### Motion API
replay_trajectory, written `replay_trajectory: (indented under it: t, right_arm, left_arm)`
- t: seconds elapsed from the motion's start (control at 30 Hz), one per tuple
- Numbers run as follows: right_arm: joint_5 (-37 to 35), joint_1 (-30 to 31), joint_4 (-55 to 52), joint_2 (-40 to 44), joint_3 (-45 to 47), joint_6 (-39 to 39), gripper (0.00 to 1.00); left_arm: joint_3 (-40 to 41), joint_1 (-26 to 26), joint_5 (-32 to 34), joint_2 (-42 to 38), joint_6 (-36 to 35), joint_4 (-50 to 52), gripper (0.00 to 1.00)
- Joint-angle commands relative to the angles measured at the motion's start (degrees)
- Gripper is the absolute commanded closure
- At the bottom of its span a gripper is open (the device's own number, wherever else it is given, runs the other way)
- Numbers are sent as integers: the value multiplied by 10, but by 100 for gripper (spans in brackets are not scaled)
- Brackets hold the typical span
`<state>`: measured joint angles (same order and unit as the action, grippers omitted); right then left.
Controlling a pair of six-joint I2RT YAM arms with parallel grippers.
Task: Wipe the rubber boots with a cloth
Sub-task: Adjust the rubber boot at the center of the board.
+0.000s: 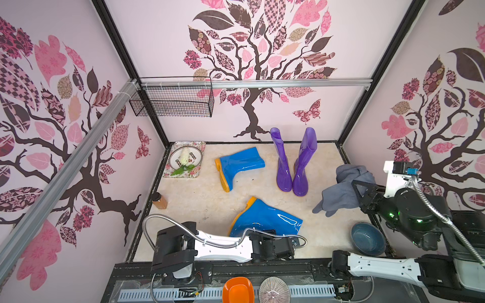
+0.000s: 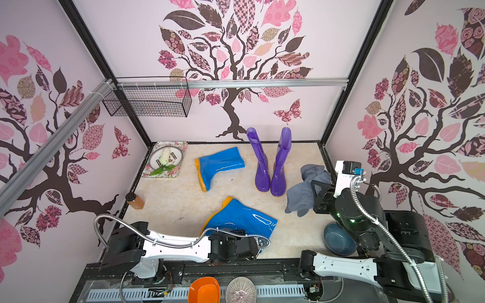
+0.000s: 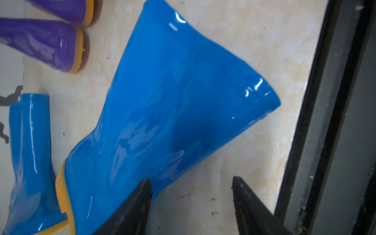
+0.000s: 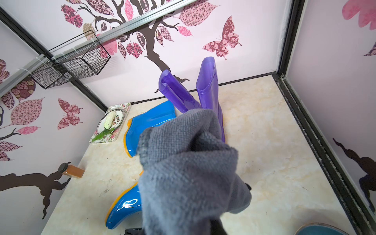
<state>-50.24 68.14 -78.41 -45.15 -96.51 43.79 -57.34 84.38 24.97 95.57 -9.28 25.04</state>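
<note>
Grey cloth sits clamped in the right gripper, hanging off right of the near blue boot; boot lies flat, cuff pointing that way; left gripper open beside its shaft.

pale marbled desk with a dark rim. two boots lie on their sides: the far blue boot mid-desk, the near blue boot toward the front. purple boots stand upright at the back. floral tray in the far left corner, amber jar at the left edge — blue bowl front right.
</note>
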Motion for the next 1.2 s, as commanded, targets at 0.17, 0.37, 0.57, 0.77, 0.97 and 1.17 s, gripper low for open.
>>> replay_trajectory:
  t: [0.17, 0.37, 0.57, 0.77, 0.97, 1.17]
  right_arm:
    - [-24, 2, -7, 10, -14, -21, 100]
    - [-16, 3, 4, 12, -6, -30, 100]
    - [-10, 2, -2, 20, -12, -28, 100]
    - [-4, 2, -5, 29, -15, -24, 100]
    - [-21, 2, -11, 30, -34, -24, 100]
    - [-46, 2, -16, 40, -57, -24, 100]
  left_arm:
    - [-16, 1, -67, 54, -105, -117, 31]
    - [-37, 0, -57, 109, -121, -146, 33]
    - [-55, -5, -37, 151, -133, -153, 46]
    - [-79, -16, 4, 137, -140, -136, 86]
    - [-153, -33, 61, 57, -162, -97, 100]
    - [-279, -50, 86, -5, -162, -59, 100]
